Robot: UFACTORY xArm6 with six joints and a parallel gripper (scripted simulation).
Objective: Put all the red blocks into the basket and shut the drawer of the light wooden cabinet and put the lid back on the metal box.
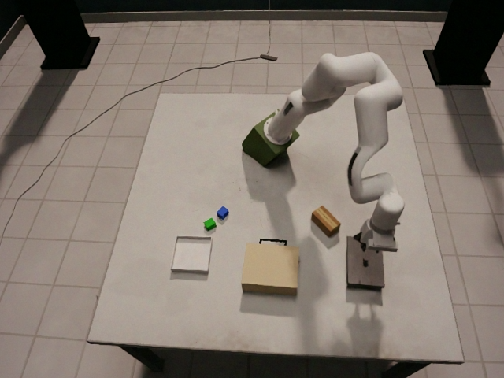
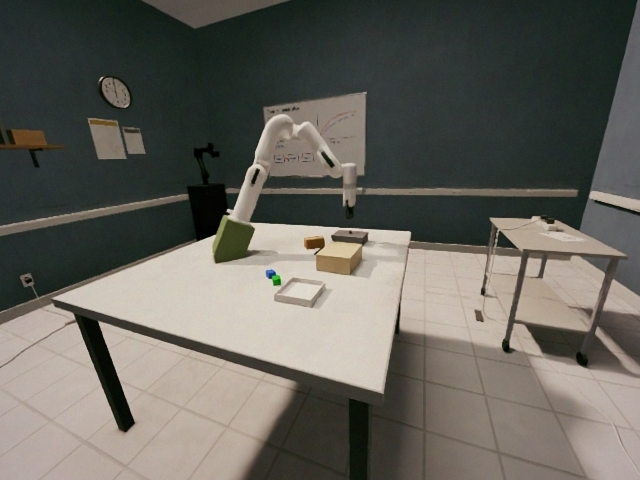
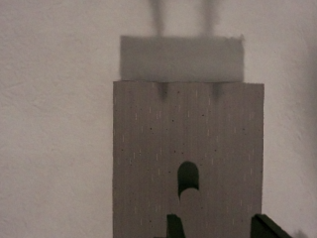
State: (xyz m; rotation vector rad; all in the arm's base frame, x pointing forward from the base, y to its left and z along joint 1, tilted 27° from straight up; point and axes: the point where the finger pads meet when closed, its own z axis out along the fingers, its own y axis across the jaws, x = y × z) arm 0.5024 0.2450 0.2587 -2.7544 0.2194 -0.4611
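Observation:
My gripper is partly open and empty, above the dark metal box. The box's lid is on and looks level, with a black knob that is not between the fingers. The light wooden cabinet has a black handle on the side facing the arm's base; its drawer looks shut. The shallow white basket shows no block inside. No red block is visible; the insides of box and cabinet are hidden.
A green block and a blue block lie near the basket. A striped wooden block lies between the cabinet and the metal box, nearer the arm's green base.

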